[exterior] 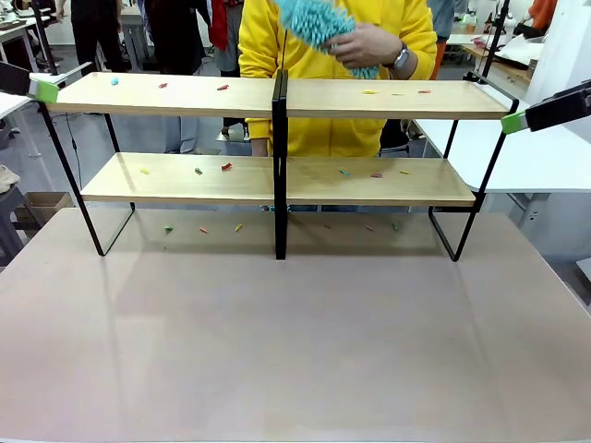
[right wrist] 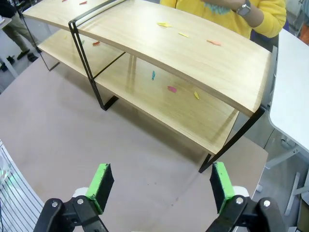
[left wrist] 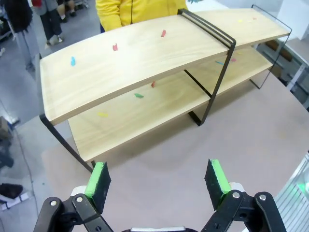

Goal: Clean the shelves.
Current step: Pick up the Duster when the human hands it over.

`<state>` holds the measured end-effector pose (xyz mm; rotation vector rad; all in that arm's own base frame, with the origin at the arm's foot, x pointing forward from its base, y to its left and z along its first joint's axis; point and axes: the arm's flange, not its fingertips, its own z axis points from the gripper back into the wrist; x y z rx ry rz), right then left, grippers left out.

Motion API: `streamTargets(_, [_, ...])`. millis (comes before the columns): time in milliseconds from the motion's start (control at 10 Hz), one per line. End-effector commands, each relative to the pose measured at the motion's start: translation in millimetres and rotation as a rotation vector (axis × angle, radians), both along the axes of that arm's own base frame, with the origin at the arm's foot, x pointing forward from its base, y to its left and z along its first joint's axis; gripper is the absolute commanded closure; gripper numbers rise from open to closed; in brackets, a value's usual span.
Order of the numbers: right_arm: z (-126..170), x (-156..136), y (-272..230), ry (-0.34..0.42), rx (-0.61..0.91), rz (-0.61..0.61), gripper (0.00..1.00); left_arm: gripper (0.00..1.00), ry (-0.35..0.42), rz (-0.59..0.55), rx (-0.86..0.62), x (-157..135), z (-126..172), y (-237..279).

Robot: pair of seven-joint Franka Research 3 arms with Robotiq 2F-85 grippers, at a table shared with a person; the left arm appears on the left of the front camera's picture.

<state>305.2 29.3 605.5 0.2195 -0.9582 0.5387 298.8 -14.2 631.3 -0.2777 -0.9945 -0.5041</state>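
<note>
The shelves (exterior: 185,94) stand across the far half of the table: two long light-wood boards in a thin black frame with a central black post (exterior: 280,166). Small coloured scraps lie on both boards and on the table beneath. Behind the rack a person in yellow holds a fluffy teal duster (exterior: 319,23) above the top board. My left gripper (left wrist: 157,181) hangs open above the table near the shelves' (left wrist: 130,53) left end. My right gripper (right wrist: 158,186) hangs open near the right end of the shelves (right wrist: 193,48). A green fingertip (exterior: 44,90) shows at the left edge, another fingertip (exterior: 513,122) at the right.
The wide tabletop (exterior: 295,341) stretches in front of the rack. A white table (exterior: 545,157) stands to the right behind it. Other people and tables are farther back.
</note>
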Motion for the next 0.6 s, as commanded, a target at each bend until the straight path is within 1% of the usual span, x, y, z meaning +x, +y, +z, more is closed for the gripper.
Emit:
streamTargets(0, [-2.1, 7.0, -4.6, -0.017, 0.011, 0.026, 0.00, 0.00, 0.000, -0.009, -0.021, -0.4, 0.2, 4.3])
streamTargets(300, [-3.3, 7.0, -5.0, -0.016, -0.001, 0.022, 0.00, 0.00, 0.000, -0.009, -0.021, -0.4, 0.2, 4.3])
streamTargets(500, [-1.5, 11.9, -4.3, -0.030, 0.018, 0.016, 0.00, 0.00, 0.000, -0.009, -0.021, -0.4, 0.2, 4.3])
